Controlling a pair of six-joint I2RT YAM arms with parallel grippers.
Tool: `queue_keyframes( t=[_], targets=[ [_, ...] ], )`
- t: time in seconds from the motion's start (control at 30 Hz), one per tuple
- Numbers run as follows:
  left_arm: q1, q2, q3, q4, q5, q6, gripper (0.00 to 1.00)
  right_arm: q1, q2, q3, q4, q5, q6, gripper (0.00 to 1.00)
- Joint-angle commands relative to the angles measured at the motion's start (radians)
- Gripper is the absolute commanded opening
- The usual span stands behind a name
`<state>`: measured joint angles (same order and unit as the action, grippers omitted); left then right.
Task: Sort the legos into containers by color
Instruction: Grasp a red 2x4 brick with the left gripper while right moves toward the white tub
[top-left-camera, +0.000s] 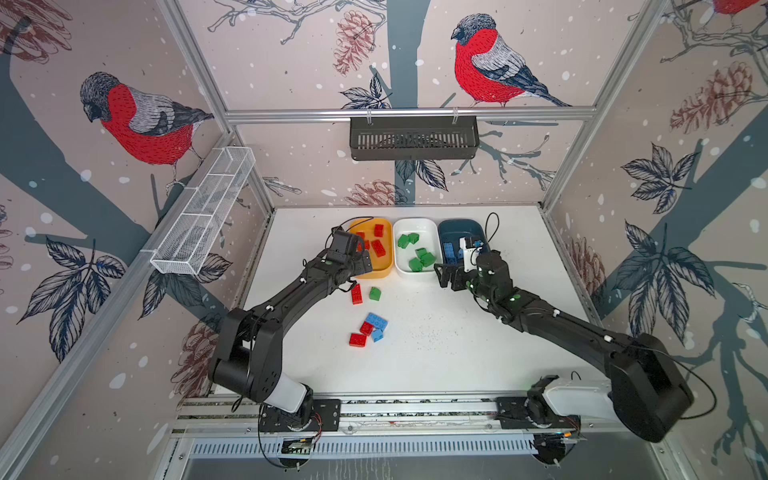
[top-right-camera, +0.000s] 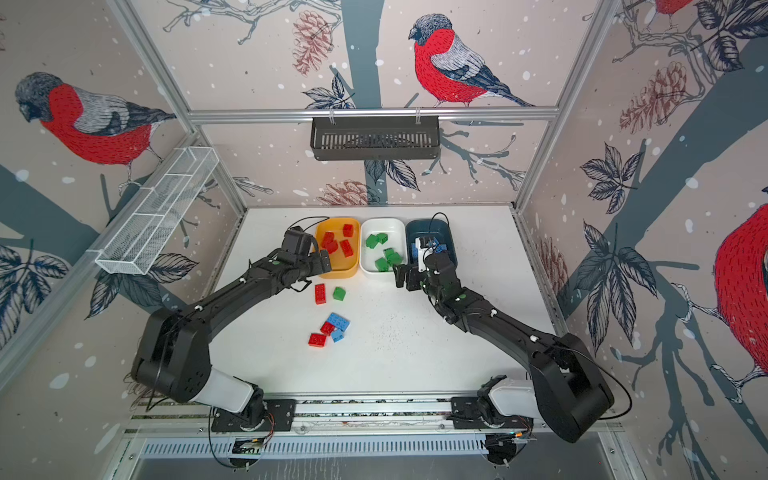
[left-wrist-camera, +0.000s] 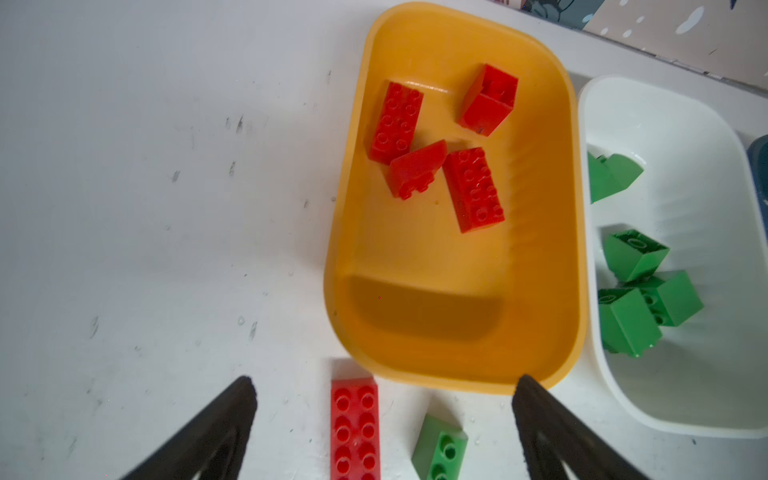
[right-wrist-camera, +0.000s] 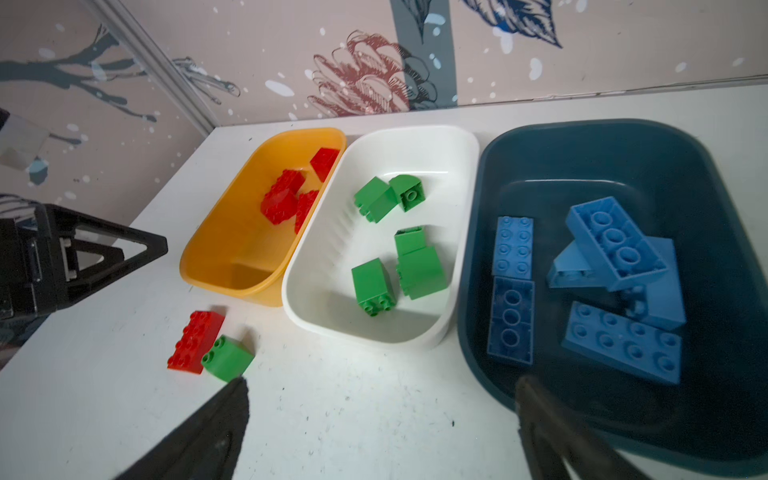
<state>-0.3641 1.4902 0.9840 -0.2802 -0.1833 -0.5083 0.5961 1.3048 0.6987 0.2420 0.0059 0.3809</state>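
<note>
Left claw (left-wrist-camera: 385, 379) wide apart, empty, nose-down at yellow tub (left-wrist-camera: 540, 332) rim

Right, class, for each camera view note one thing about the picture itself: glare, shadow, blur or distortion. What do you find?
Both top views: wide-angle lens, frame posts lean outward. Left wrist view: a glare streak and a pooled shadow inside the yellow tub. Right wrist view: right gripper blurred, blue bricks dim inside the dark teal tub.
</note>
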Motion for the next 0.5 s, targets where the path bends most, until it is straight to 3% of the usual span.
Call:
queue_keyframes(
  t=[0.0,0.3,0.47],
  targets=[
    [-0.001,-0.015,-0.046,-0.059,-0.014,-0.009,0.96,0.046,0.023,0.013,0.049,-0.001,-0.061,1.0],
    [-0.001,0.01,-0.151,-0.003,0.152,0.005,0.86,0.113,0.099,0.066,0.029,0.071,-0.039,0.99],
    [-0.001,0.065,-0.131,-0.003,0.161,0.012,0.76,0.116,0.104,0.074,0.033,0.081,-0.033,1.0]
  ],
)
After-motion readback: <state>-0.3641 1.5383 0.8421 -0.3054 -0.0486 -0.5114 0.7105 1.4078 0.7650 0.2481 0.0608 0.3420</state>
